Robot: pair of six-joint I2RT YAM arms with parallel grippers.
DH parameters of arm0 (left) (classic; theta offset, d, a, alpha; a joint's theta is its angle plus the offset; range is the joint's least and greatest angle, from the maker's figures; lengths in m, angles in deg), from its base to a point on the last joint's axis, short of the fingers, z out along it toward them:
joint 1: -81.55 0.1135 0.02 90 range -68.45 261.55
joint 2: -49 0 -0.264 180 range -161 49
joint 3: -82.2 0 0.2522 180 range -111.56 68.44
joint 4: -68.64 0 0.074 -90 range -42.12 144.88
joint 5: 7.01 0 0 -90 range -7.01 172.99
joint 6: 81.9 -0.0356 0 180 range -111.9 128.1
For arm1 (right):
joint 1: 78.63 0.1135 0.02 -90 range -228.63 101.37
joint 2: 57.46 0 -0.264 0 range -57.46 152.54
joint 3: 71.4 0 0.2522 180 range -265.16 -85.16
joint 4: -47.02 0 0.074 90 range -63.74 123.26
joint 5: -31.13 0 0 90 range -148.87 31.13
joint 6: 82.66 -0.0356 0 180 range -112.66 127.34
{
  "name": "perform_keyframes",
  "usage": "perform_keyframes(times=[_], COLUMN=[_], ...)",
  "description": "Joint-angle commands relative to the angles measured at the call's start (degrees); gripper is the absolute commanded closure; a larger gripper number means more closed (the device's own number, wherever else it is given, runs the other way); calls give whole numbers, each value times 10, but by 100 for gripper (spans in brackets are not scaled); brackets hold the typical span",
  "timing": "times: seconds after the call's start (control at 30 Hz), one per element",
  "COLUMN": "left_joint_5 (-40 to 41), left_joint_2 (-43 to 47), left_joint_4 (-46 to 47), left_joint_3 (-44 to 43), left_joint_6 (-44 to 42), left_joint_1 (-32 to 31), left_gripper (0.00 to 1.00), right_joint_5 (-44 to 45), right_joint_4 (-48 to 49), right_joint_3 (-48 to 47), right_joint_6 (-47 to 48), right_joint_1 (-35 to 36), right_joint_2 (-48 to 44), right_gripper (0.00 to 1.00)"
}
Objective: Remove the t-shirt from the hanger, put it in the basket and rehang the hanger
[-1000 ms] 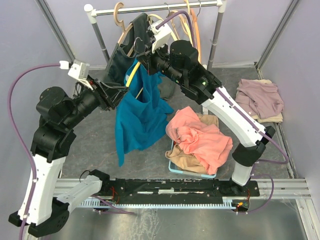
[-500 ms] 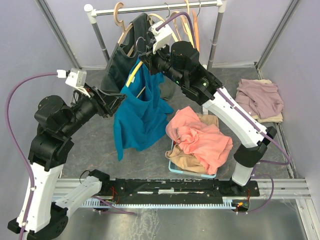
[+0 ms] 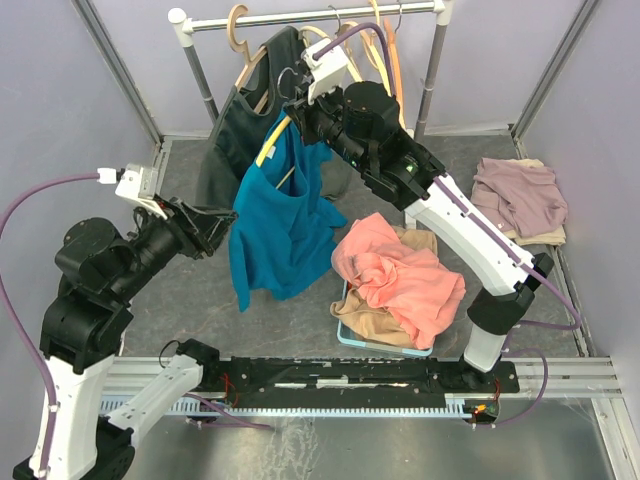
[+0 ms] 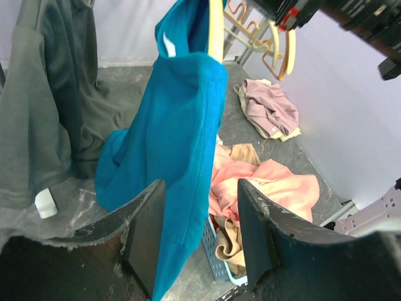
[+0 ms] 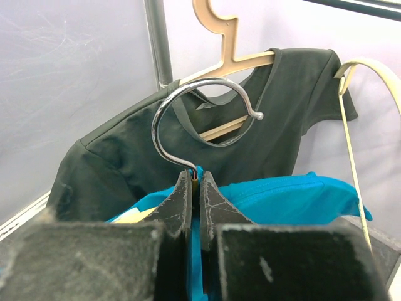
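- The right gripper [image 5: 194,188] is clamped on the neck of the hanger [image 4: 215,31], just under its metal hook, holding it up in front of the rail [image 3: 310,14].
- The teal t-shirt [image 3: 285,225] hangs from that hanger, draping down towards the table, left of the basket [image 3: 350,330].
- The left gripper [image 4: 199,188] has its jaws apart with nothing between them, just beside the shirt's left edge.
- We judge this step to be taking hold of the cloth. We should aim for 1 thick fold near the shoulder, close fully, then pull down and sideways off the hanger's arm.
- The right arm should hold the hanger steady, away from the dark shirt [image 3: 240,130].
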Motion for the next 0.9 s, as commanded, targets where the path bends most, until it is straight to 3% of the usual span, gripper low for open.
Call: perform_keyframes(times=[0.0,0.57,0.63,0.77,0.87], left_joint_5=[12,23,25,26,29], left_joint_2=[15,48,50,52,60], left_joint_4=[-29,-56,-60,-67,-67], left_joint_3=[18,91,96,99,101], left_joint_6=[26,2,-1,-3,-1], left_joint_1=[0,0,0,0,0], left_gripper=[43,44,54,88,96], right_joint_5=[24,27,30,37,51], right_joint_4=[68,55,54,50,45], right_joint_3=[-35,-73,-78,-90,-102], right_joint_6=[10,0,-1,-1,-3], right_joint_1=[-5,-6,-6,-6,-7], right_joint_2=[-19,6,9,19,29], right_gripper=[99,99,99,99,99])
